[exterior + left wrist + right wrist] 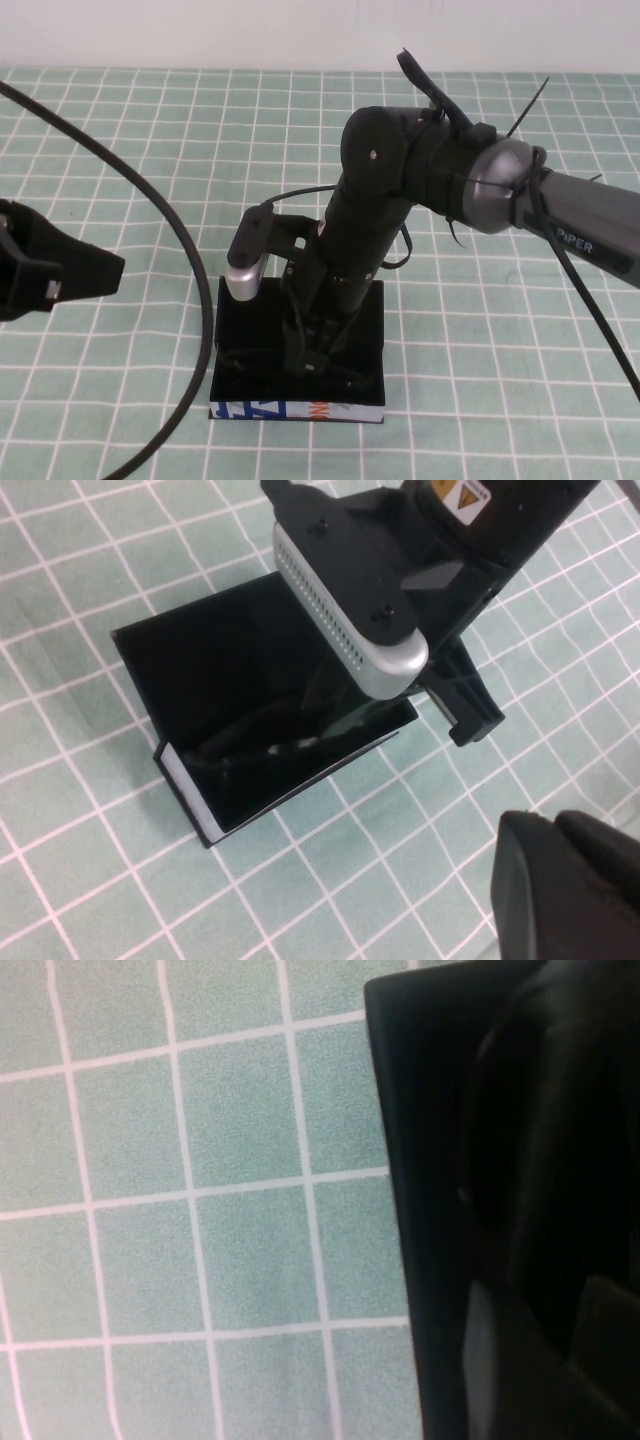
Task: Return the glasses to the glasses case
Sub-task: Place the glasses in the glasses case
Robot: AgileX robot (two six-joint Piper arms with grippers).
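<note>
The glasses case (240, 325) lies open near the table's front, a black box with a white printed strip (295, 410) on its front side. My right gripper (312, 355) reaches straight down into it. The glasses (268, 748) show as dark curved rims lying inside the case (200, 660), under that gripper. In the right wrist view mostly green cloth and the case's dark edge are visible. My left gripper (60, 275) hangs at the far left, away from the case, shut and empty (560, 880).
A green cloth with a white grid (480, 330) covers the table. A black cable (190, 260) arcs across the left side, passing close to the case. The right arm's silver wrist camera (350, 600) hangs over the case's back.
</note>
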